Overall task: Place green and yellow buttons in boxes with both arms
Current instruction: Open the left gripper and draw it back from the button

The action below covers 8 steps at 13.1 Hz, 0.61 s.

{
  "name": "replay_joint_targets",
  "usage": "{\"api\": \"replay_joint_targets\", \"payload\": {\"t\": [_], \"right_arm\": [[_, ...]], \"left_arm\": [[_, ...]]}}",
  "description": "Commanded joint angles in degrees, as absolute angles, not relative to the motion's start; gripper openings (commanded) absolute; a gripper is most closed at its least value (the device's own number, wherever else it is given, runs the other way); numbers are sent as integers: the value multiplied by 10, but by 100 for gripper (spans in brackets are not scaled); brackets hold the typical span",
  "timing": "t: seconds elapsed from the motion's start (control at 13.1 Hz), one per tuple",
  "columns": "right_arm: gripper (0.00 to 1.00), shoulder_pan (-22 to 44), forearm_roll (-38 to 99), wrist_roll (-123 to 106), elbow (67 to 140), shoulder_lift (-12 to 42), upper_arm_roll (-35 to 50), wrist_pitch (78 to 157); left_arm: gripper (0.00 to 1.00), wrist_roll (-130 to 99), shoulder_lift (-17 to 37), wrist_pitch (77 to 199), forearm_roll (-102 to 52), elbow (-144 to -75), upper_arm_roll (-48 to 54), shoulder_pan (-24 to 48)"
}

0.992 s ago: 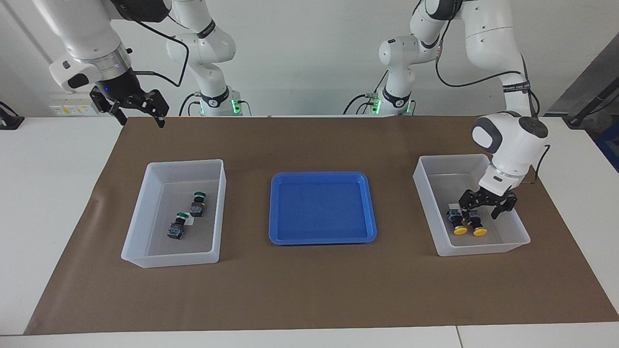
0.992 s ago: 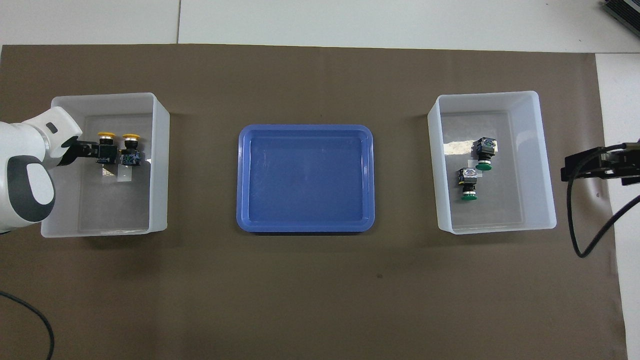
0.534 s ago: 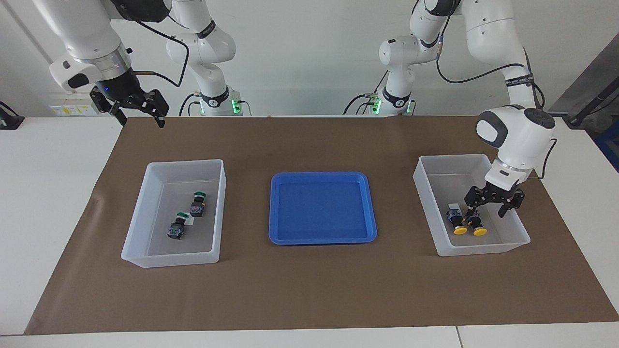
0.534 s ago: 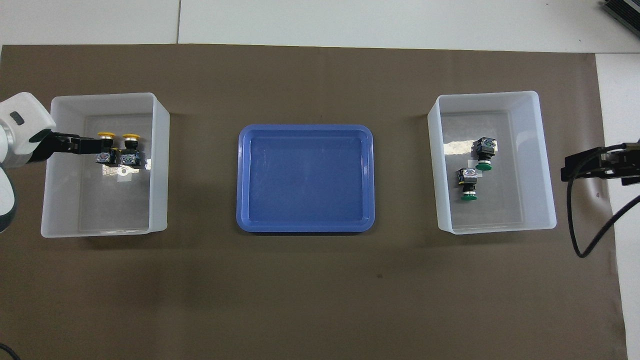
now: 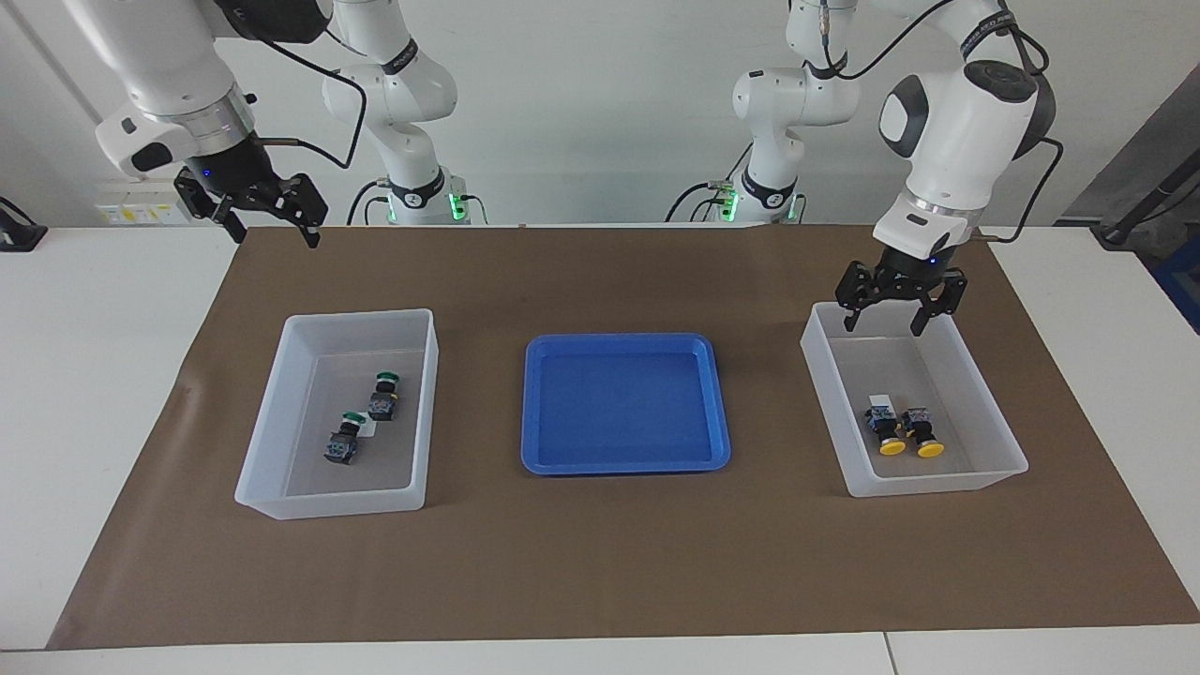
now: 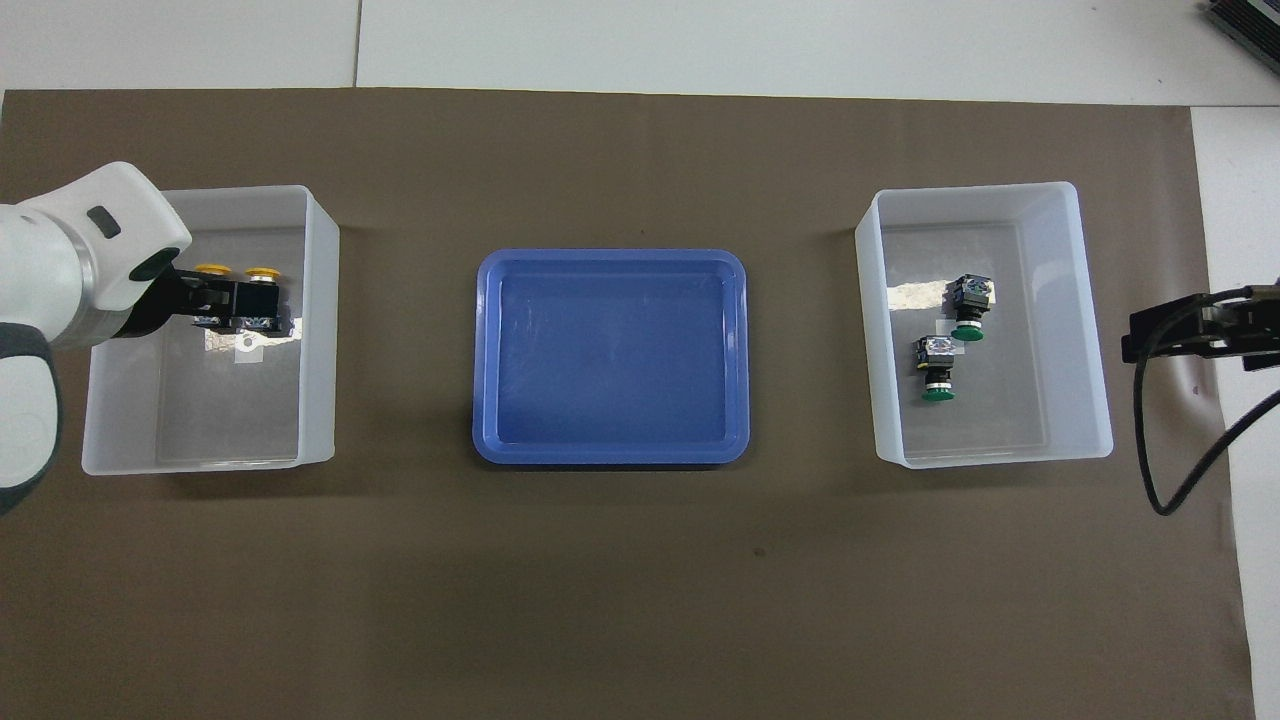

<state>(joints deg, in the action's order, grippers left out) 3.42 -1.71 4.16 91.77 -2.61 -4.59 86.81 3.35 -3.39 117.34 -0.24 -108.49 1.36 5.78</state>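
Buttons (image 5: 904, 432) lie boxed below my left gripper (image 5: 902, 319), spread wide and empty; right gripper (image 5: 266, 223), likewise wide, waits over the tabletop's right edge.

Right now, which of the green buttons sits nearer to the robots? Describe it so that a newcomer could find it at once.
Start at the blue tray mid-table, then go to the translucent box toward the right arm's end. Two green buttons lie in it; the one you want lies nearer to the robots than its twin and closer to the wall beside the tray.
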Motion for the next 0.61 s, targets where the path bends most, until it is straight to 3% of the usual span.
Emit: {"api": "replay_joint_targets", "payload": {"t": [0.0,0.31,0.53], "right_arm": [[100,32,-11,48,927,-38,-42,866],[100,32,-11,49,927,-38,-42,866],[100,32,-11,49,927,-38,-42,866]], "left_arm": [[100,25,-9,1086,11,-986,7,60],[100,27,9,978,12,-879,6,50],[100,27,6,937,5,-873,7,55]]}}
